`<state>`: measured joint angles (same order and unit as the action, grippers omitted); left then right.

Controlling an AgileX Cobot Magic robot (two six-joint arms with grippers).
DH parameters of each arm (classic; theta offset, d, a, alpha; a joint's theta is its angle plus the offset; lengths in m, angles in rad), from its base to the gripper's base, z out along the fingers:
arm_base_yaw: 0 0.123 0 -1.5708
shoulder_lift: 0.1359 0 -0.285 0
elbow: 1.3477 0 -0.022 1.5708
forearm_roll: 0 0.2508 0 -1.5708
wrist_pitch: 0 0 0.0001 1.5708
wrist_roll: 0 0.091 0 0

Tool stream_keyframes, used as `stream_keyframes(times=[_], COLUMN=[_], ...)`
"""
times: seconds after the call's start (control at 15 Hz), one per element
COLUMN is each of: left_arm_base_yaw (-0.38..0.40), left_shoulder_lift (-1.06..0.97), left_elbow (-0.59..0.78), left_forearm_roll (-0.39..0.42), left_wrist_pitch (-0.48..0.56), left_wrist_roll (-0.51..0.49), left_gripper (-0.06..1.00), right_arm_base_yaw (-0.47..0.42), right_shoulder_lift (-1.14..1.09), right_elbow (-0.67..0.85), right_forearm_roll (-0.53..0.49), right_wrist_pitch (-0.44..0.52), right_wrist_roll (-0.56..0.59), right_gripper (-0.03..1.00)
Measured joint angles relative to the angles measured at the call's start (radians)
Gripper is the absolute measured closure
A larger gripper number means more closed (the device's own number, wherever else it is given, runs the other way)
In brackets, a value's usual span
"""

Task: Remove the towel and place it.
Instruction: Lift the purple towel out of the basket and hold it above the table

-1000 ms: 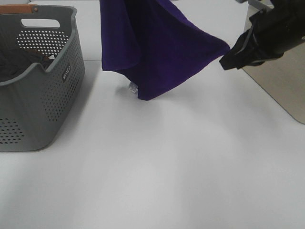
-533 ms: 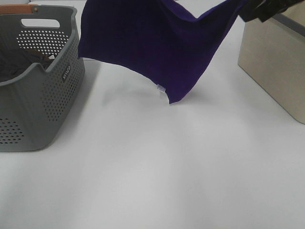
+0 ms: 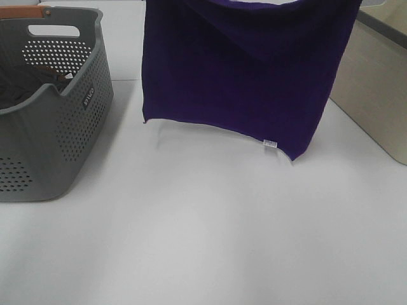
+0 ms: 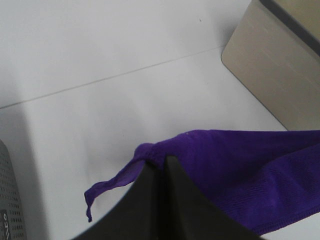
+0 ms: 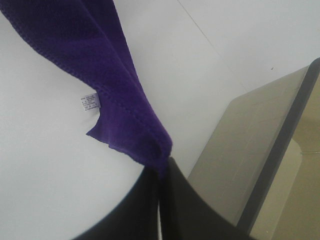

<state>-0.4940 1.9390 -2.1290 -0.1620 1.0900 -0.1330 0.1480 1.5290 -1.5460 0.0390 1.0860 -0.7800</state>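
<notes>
The left fingers (image 4: 142,207) are pinched together on one top corner of the purple towel (image 3: 241,82), and the right fingers (image 5: 187,210) are clamped on the other (both grip just the edge). The towel hangs spread out above the tabletop (image 3: 210,241) at twelve o'clock, with the basket (image 3: 57,140) at nine.

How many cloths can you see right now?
2: the purple towel hanging spread above the table, and a dark cloth inside the grey basket; more may lie hidden beneath it.

Perhaps lab: white table (image 3: 203,241), grey basket (image 3: 57,146)
</notes>
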Motion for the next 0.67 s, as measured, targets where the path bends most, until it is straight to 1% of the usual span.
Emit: stream_keyframes(times=[0.07, 0.2, 0.33, 0.4, 0.47, 0.6, 0.67], left_arm_base_yaw=[-0.001, -0.002, -0.002, -0.002, -0.002, -0.002, -0.002], left_shoulder_lift=[-0.019, -0.109, -0.235, -0.263, -0.267, -0.238, -0.234], left_elbow=[0.048, 0.181, 0.336, 0.397, 0.437, 0.453, 0.453], left_forearm_roll=[-0.022, -0.086, -0.103, -0.107, -0.114, -0.133, -0.139], left_wrist_pitch=[-0.029, -0.139, -0.262, -0.309, -0.335, -0.367, -0.382], left_wrist_roll=[0.003, 0.014, 0.029, 0.029, 0.030, 0.066, 0.078], left_gripper=[0.94, 0.94, 0.94, 0.94, 0.94, 0.94, 0.94], right_arm_base_yaw=[0.000, 0.000, 0.000, 0.000, 0.000, 0.000, 0.000], right_shoulder_lift=[-0.019, -0.072, -0.112, -0.115, -0.109, -0.088, -0.083], right_elbow=[0.000, -0.001, -0.001, -0.001, -0.001, 0.006, 0.019], right_forearm_roll=[0.000, -0.004, 0.001, 0.025, 0.074, 0.202, 0.232], right_wrist_pitch=[0.006, 0.019, 0.025, 0.030, 0.032, 0.031, 0.018], right_wrist_roll=[0.001, 0.001, 0.001, 0.002, 0.010, 0.022, 0.025], right_gripper=[0.97, 0.97, 0.97, 0.97, 0.97, 0.97, 0.97])
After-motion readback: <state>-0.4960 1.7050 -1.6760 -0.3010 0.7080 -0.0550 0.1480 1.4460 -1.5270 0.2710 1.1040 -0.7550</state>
